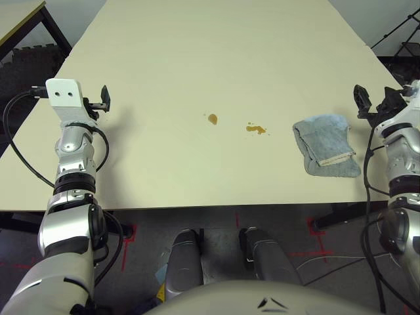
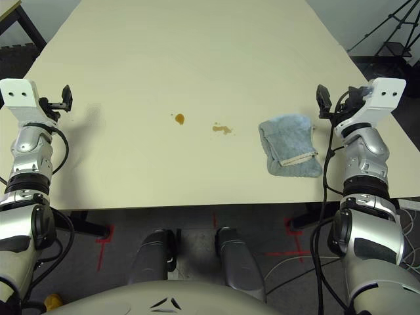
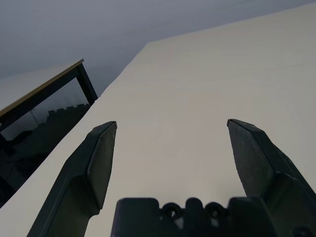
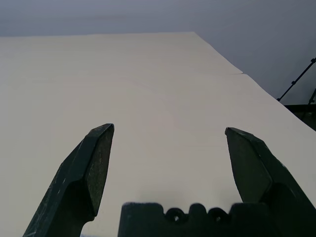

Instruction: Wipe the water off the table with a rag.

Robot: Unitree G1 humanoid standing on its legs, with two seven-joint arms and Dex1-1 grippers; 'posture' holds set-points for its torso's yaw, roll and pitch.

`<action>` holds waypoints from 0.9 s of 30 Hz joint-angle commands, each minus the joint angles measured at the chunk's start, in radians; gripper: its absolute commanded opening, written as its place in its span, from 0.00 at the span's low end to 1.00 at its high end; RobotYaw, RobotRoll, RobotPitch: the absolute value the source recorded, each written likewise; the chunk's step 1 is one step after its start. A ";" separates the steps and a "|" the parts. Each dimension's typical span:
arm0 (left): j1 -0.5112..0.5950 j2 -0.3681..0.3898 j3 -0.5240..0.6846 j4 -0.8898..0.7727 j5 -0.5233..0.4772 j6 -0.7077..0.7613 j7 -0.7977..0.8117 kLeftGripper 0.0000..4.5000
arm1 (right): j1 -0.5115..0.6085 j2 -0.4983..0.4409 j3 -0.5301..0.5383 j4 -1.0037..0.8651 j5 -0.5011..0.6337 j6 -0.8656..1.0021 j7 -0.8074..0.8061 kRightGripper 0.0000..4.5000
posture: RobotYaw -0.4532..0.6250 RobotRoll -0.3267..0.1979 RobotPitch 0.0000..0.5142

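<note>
On the pale cream table (image 1: 197, 79), a round amber drop of water (image 1: 212, 119) and an irregular splatter (image 1: 256, 129) lie near the middle. The blue-grey rag (image 1: 326, 144) with its cream hem lies folded to their right, near the front edge. My right gripper (image 2: 323, 98) hovers just right of the rag, open and empty; its fingers (image 4: 94, 168) stand wide apart over bare tabletop. My left gripper (image 1: 104, 98) is raised at the table's left side, far from the spots, also open, with its fingers (image 3: 96, 163) spread.
A second table (image 1: 20, 20) with dark legs stands beyond the left edge. A black tripod (image 2: 387, 39) stands off the far right corner. Cables hang from both forearms. The table's front edge (image 1: 197, 207) runs just before the rag.
</note>
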 commanded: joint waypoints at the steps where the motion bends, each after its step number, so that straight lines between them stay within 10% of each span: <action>1: 0.004 -0.003 -0.002 0.000 0.003 -0.002 0.001 1.00 | 0.007 -0.002 -0.001 -0.001 -0.005 -0.007 0.004 1.00 | 0.41 0.62 0.28; 17: -0.008 -0.014 -0.003 -0.004 -0.013 -0.001 -0.057 1.00 | 0.031 0.002 0.002 -0.049 -0.003 0.014 -0.007 1.00 | 0.40 0.62 0.29; 27: 0.088 -0.066 -0.038 -0.280 -0.172 0.151 -0.460 1.00 | 0.018 0.006 0.001 -0.043 -0.002 0.016 -0.010 1.00 | 0.39 0.62 0.27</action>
